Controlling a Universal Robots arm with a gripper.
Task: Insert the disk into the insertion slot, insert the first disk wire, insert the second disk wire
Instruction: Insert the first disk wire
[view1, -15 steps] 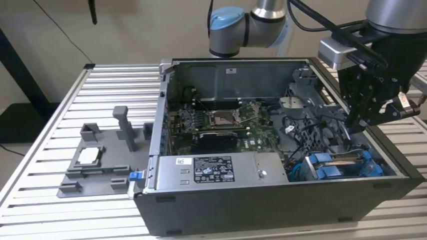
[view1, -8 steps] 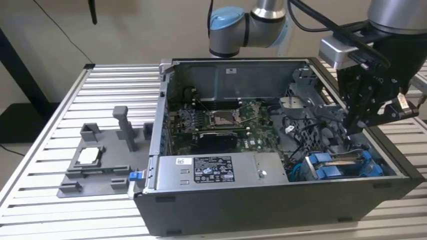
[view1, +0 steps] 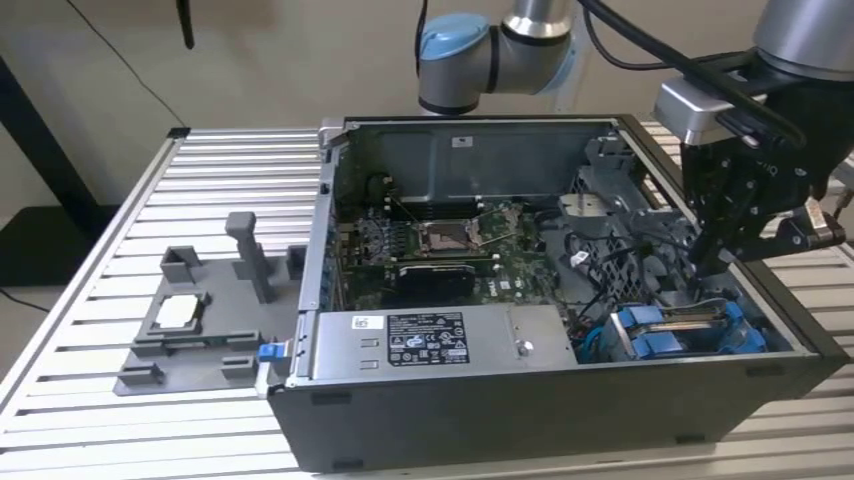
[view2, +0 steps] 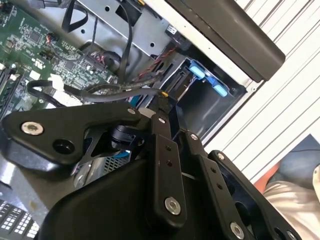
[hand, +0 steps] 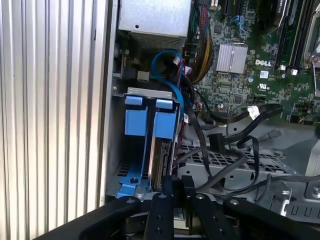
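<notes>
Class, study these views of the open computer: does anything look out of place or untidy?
Black wires sprawl loose over the metal cage beside the disk, one connector end seemingly lying free. The disk itself sits straight in the insertion slot.

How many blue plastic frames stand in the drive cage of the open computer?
2. One blue frame stands against the case wall; the other beside it holds the disk. More may be hidden lower down.
</notes>
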